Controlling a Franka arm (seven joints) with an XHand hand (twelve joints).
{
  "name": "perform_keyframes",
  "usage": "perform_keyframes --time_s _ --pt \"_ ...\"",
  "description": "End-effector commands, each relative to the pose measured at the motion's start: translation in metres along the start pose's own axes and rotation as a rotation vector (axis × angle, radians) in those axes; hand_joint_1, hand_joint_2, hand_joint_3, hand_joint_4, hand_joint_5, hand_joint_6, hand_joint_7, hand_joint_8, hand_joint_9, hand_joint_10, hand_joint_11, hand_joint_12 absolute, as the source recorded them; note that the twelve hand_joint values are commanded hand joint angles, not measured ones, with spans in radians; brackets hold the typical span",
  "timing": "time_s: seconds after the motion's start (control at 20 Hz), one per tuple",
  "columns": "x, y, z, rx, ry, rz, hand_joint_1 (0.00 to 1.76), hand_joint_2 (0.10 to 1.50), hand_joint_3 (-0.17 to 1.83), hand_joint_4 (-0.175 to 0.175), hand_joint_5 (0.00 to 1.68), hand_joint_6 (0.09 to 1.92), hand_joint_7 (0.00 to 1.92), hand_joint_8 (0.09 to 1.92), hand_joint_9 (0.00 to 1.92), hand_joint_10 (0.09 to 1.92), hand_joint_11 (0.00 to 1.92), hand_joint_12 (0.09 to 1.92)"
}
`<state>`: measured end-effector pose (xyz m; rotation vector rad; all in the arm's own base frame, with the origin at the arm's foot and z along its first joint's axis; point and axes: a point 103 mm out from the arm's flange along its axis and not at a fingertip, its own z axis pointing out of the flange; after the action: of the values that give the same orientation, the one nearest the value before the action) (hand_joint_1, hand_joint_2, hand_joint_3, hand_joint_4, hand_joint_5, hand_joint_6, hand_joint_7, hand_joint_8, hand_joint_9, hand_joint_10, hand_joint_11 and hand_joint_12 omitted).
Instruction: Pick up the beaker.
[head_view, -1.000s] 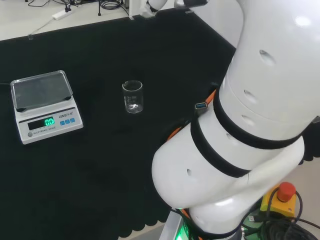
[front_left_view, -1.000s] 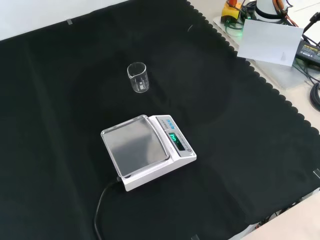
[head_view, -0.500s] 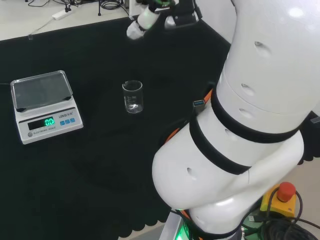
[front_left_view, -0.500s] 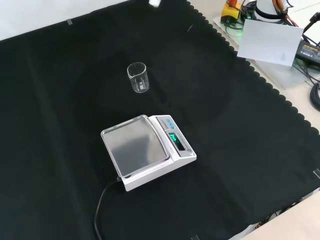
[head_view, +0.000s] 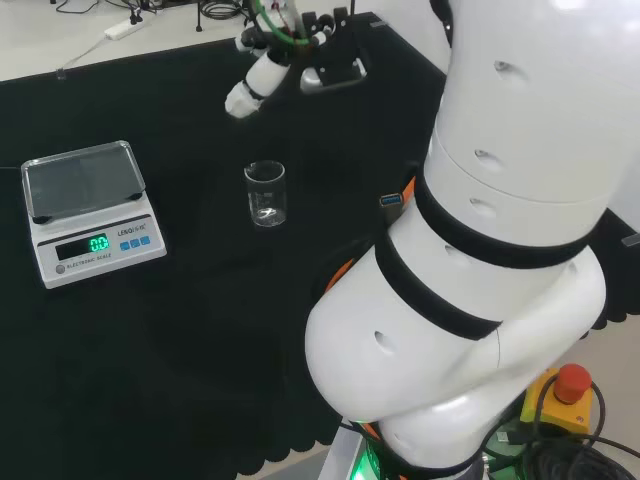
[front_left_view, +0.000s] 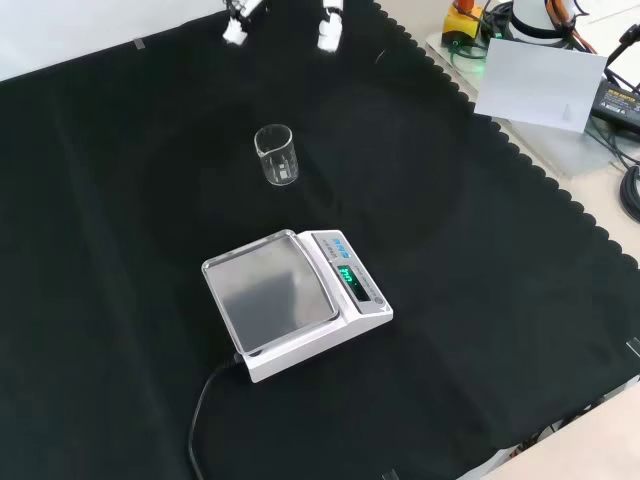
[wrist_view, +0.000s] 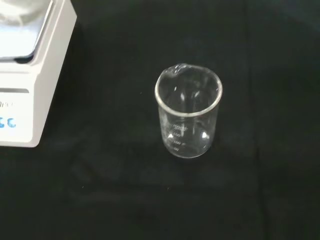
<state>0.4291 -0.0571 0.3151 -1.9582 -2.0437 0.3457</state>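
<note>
A clear, empty glass beaker stands upright on the black cloth, to the right of the scale in the head view. In the front view the beaker is beyond the scale, and in the wrist view the beaker is seen from above with its spout rim showing. The hand hangs in the air beyond the beaker in the head view, apart from it, with a white finger stretched out. In the front view two of its fingertips come in at the top, spread apart above the beaker. It holds nothing.
A white digital scale with a steel pan sits left of the beaker in the head view; its cable trails toward the front view's near edge. The cloth's scalloped edge runs along the right, with a white sheet past it.
The hand has come into view and moved down and toward the beaker over the last second. The beaker and the scale have stayed put.
</note>
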Motion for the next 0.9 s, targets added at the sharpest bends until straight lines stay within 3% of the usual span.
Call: perform_keyframes --time_s 0.05,0.45,0.9 --pt "0.019 0.021 0.018 0.035 -0.007 -0.009 0.59 0.59 0.2 0.019 0.1 0.09 0.01 0.68 0.12 0.91 0.0 1.42" --pt "0.021 0.067 0.035 0.055 -0.032 -0.005 0.58 0.61 0.12 0.034 0.03 0.09 0.0 0.51 0.01 0.89 0.0 1.22" --pt "0.028 0.09 0.066 0.116 -0.017 -0.028 0.58 0.62 0.09 0.04 0.0 0.09 0.0 0.27 0.0 0.75 0.0 1.12"
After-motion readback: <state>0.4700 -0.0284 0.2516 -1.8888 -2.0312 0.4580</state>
